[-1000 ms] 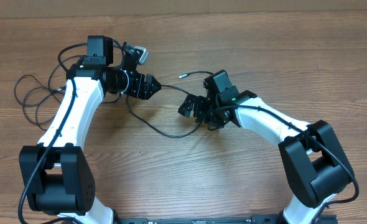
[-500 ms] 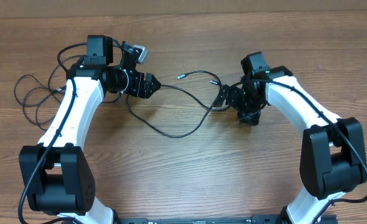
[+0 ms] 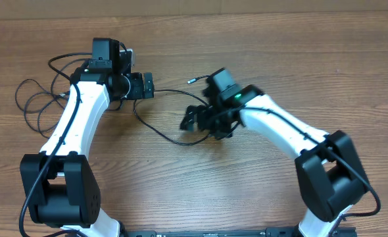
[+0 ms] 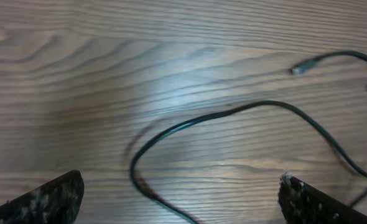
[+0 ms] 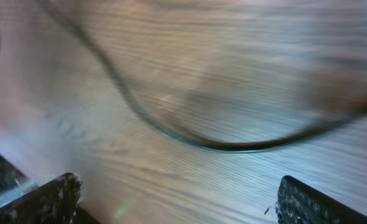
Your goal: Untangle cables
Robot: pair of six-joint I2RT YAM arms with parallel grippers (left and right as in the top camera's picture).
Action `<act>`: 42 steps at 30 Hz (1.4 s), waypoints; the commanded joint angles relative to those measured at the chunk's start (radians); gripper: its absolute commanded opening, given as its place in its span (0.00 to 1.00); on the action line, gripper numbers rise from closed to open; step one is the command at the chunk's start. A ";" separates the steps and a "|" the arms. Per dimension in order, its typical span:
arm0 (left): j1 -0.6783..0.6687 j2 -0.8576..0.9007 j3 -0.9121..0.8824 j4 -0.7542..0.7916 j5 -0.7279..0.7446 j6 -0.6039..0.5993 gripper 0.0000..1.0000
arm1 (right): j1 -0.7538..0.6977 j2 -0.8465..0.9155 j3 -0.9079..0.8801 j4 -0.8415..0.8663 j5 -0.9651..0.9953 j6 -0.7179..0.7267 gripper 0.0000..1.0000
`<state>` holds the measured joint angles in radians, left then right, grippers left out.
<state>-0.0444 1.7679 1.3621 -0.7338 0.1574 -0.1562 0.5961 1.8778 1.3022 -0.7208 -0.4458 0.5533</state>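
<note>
Left gripper [image 3: 148,86] is sitting over the upper left part of the wooden table [image 3: 260,191], pointing toward the middle. In the left wrist view its fingers [image 4: 43,200] are standing wide apart with nothing between them, only bare wood and a bit of cable ahead. Right gripper [image 3: 191,120] is hovering near the table centre, blurred in the overhead view. In the right wrist view its own fingers are also spread wide and gripping nothing, and the whole view is smeared. The cables [image 3: 160,129] are lying loose on the table. One thin black strand is running from just beside the left gripper down and right in a shallow curve, ending under or beside the right gripper, cannot tell which. Another strand is crossing from the left gripper toward the right arm [image 3: 279,128]. A silver-tipped plug [image 3: 191,80] is lying between the two grippers, toward the far edge, touching neither. The left wrist view is showing that plug at top right with its strand trailing off frame. More cable loops [image 3: 33,108] are lying left of the left arm [image 3: 82,115], well apart from both grippers. The right wrist view is showing one strand sagging across the wood ahead of the spread fingers, not touching them
</note>
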 commanded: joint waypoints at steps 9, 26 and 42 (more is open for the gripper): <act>0.124 0.011 -0.073 0.020 -0.151 -0.278 0.99 | 0.211 -0.001 -0.005 0.280 0.095 -0.005 0.77; 0.133 0.011 -0.082 0.049 -0.077 -0.277 1.00 | 0.323 0.157 -0.039 0.419 0.217 -0.004 1.00; 0.131 0.011 -0.082 0.055 -0.026 -0.240 1.00 | 0.053 0.212 -0.039 0.462 0.299 0.026 1.00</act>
<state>0.0978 1.7679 1.2869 -0.6830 0.1051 -0.4160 0.6750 2.0396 1.2743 -0.2569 -0.1913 0.5694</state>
